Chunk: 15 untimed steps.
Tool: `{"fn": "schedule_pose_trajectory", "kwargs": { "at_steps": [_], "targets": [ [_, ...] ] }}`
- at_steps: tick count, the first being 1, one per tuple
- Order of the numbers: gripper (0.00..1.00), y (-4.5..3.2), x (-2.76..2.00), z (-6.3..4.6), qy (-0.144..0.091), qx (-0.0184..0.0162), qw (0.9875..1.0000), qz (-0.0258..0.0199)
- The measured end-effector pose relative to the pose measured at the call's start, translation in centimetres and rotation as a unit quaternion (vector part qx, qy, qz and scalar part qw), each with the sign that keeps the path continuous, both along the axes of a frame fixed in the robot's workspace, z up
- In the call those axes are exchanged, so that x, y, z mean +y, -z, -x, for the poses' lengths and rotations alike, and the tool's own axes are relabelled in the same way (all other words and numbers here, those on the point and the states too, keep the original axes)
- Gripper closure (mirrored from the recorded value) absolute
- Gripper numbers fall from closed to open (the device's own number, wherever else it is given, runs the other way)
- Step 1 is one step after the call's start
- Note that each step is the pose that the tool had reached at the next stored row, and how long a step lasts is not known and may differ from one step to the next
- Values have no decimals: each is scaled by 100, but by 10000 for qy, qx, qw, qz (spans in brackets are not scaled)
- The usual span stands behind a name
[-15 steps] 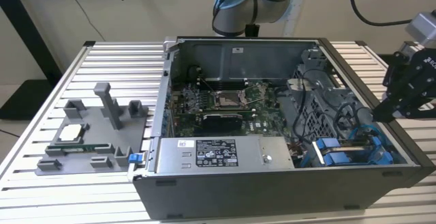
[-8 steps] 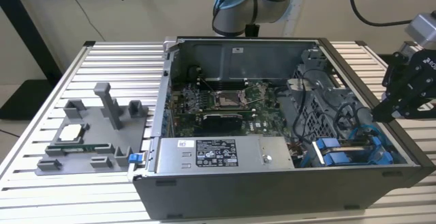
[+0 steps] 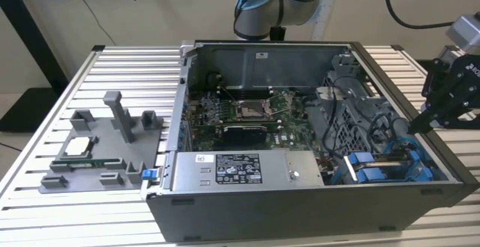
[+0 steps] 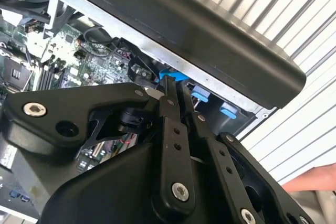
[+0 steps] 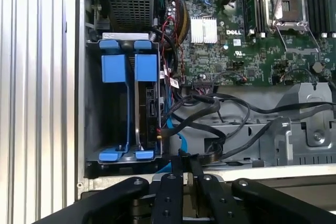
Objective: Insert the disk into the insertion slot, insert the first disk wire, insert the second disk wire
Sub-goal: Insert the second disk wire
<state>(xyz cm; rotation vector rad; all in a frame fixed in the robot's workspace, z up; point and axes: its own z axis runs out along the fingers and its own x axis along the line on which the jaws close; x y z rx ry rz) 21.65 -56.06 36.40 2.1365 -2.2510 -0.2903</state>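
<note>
The disk (image 5: 149, 109) stands on edge in its blue carrier (image 5: 146, 67) inside the insertion slot (image 5: 92, 103), a grey bay with blue rails at the case's near corner on the exterior view's right (image 3: 384, 167). A blue wire (image 5: 176, 136) and several black wires (image 5: 220, 109) lie loose beside the bay, their ends close to the disk's connector edge. My gripper (image 3: 417, 126) hangs over the case's wall on that side, just outside the bay. Its black fingers (image 5: 172, 167) press together in both wrist views, and my gripper (image 4: 175, 83) has nothing visible between them.
A grey power supply (image 3: 241, 171) fills the case's front. The green motherboard (image 3: 225, 124) with its silver socket (image 3: 250, 109) lies behind it. A grey fixture (image 3: 98, 146) holding small parts sits on the ribbed table at the exterior view's left. A person's hand (image 4: 315, 180) shows near the table.
</note>
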Motion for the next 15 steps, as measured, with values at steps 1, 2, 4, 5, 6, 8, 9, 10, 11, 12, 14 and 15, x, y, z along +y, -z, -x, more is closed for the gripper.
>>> {"fn": "schedule_pose_trajectory", "kwargs": {
  "at_steps": [1,2,4,5,6,8,9,10,11,12,14,15],
  "targets": [
    [0,0,0,0,0,0,10000,0],
    [0,0,-1,0,0,0,10000,-1],
    [0,0,-1,0,0,0,10000,-2],
    [100,0,-1,0,0,0,10000,-2],
    [100,0,-1,0,0,0,10000,-2],
    [100,0,-1,0,0,0,10000,-2],
    [100,0,-1,0,0,0,10000,-3],
    [100,0,-1,0,0,0,10000,-3],
    [100,-1,-1,0,0,0,10000,-3],
    [100,0,-1,0,0,0,10000,-3],
    [100,0,-1,0,0,0,10000,-3],
    [100,-1,-1,0,0,0,10000,-3]
  ]
}}
